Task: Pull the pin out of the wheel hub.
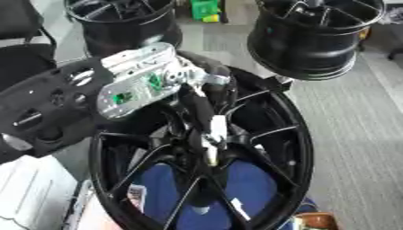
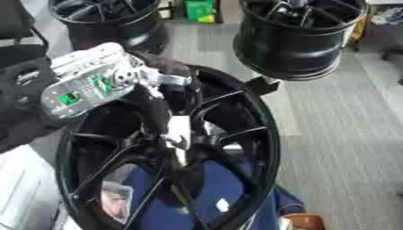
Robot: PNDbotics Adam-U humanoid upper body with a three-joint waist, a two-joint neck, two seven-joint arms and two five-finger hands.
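- Pin [image 1: 212, 150]: pale, slender piece at the centre of the wheel hub [image 1: 206, 155], standing roughly upright where the spokes meet; its lower end sits in the hub, its upper end is met by the dark fingers of the left hand.
- Left hand [image 1: 197, 105]: comes in from the upper left on a black forearm with a silver wrist block showing green parts; its dark fingers [image 1: 201, 112] reach down through the face of the wheel and curl about the top of the pin, pinching it.
- Right hand: does not show in either eye view.
- Wheel [image 1: 303, 148]: large black multi-spoke rim, filling the middle and lower part of the view, tilted so that its open face looks up at the camera; thin spokes fan from the hub out to the rim.
- Blue cloth [image 1: 244, 184]: seen through the gaps between the lower spokes, lying behind or beneath the wheel.
- Label [image 2: 116, 200]: small printed patch showing through the lower left spokes in the right eye view; its content cannot be made out.
- Second black wheel [image 1: 319, 36]: upper right, well apart from the worked wheel, barrel toward the camera.
- Third black wheel [image 1: 126, 20]: upper left, behind the forearm.
- Floor [image 1: 354, 126]: grey, ribbed, along the right side.
- Green object [image 1: 204, 9]: far top edge, between the two far wheels.
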